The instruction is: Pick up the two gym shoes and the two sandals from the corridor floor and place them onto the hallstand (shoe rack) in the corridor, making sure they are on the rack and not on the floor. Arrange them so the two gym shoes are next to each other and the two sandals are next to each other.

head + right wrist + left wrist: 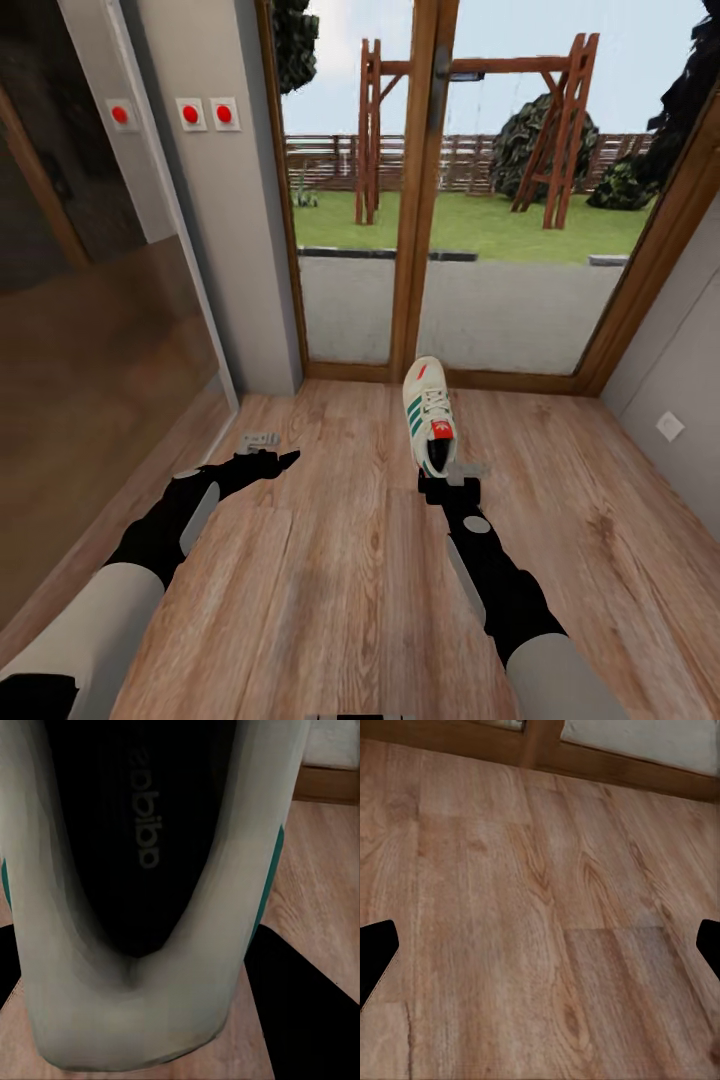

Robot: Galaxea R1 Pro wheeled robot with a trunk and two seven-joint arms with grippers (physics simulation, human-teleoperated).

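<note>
Wood-plank corridor floor (330, 560) runs ahead to a timber-framed glass door (420, 200), beyond which lie a grey paved strip, a lawn and a wooden swing frame (470, 130). A pale wall with three red-dotted switch plates (190, 113) stands ahead of the left arm, and a dark glossy panel (90, 330) lines the side out beyond it.

One gym shoe (429, 413), cream-white with green side stripes and a red tongue patch, sits just ahead of the right claw (449, 483), toe pointing away toward the door and heel at the fingertips. In the right wrist view the shoe's heel and dark insole (142, 847) loom very close, with the two black fingers (300, 1005) standing on either side of the heel collar, so the claw is closed around the back of the shoe and has hold of it. Whether the sole rests on the planks or is lifted off them I cannot tell. A small white wall plate (670, 426) shows on the grey wall out beyond the right arm.

The left claw (268, 458) hovers over bare planks, well apart from the shoe and across from the right claw. In the left wrist view its black fingertips (376, 958) stand wide apart at the two edges with nothing but floor (540, 907) between them, so it is spread open and holds nothing.
</note>
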